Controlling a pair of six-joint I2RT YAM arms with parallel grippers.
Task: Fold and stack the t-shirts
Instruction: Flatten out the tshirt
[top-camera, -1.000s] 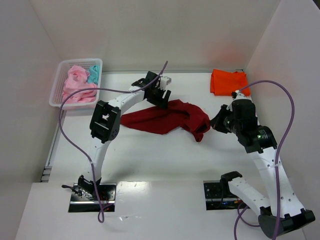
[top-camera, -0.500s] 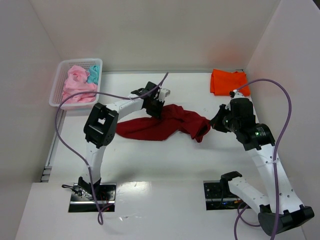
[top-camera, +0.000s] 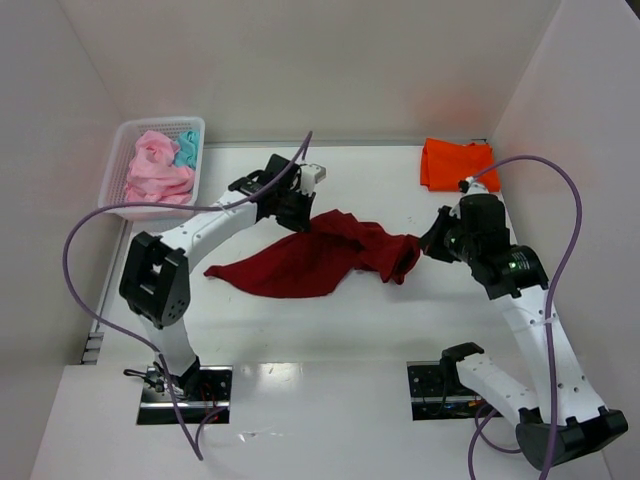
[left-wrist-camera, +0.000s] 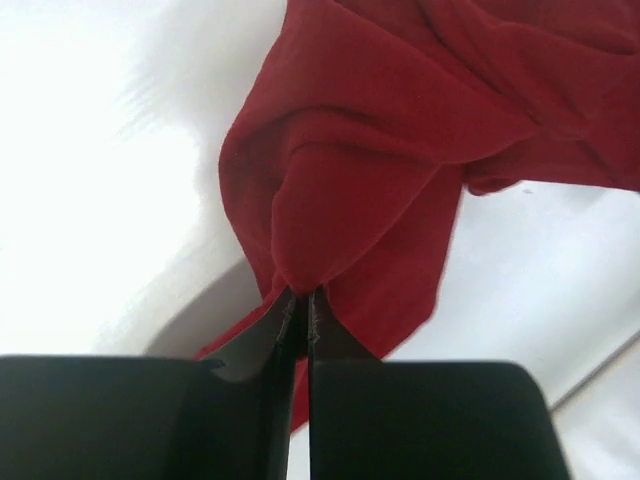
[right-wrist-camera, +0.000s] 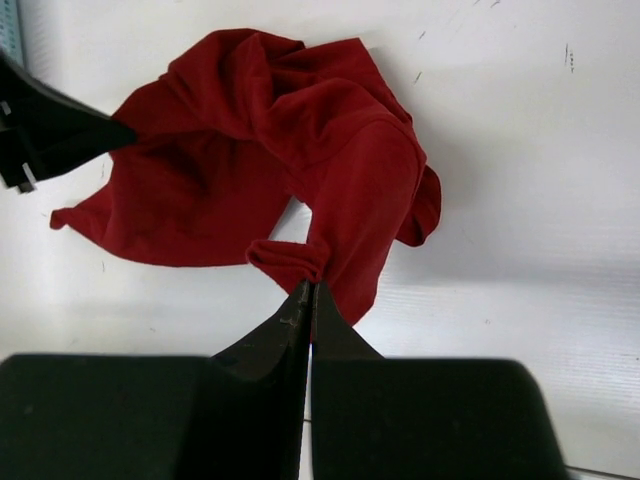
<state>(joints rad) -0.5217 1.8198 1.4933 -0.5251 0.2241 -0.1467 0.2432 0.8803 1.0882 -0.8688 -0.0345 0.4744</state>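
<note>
1. While both arms reach out from the near edge of the table (top-camera: 330, 335), one garment lies between them: the dark red t-shirt (top-camera: 300, 265), crumpled and unfolded, about mid-table.
2. The right gripper (top-camera: 428, 243) is at the right end of the dark red t-shirt. Its jaws are pressed together on a small bunched roll of the cloth, which is clear in the right wrist view.
3. The left gripper (top-camera: 297, 215) is at the far edge of the dark red t-shirt, left of its middle. Its jaws are nearly closed, nipping a raised fold, and in the left wrist view the cloth drapes away from the tips.
4. The dark red t-shirt is strung between the two grips. Its left tail spreads flat on the table toward the near left, and a loose lobe sits just under the right grip.
5. The orange t-shirt (top-camera: 458, 163) is beyond and to the right of the dark red t-shirt, well apart from it. It lies as a flat, roughly squared patch by the far right wall.
6. The white mesh basket (top-camera: 112, 185) is beyond and to the left of the dark red t-shirt, well apart from it.
7. Inside the basket, the pale pink t-shirts (top-camera: 155, 172) are heaped up. The teal t-shirt (top-camera: 187, 150) is tucked at the basket's far right side, touching the pink.
</note>
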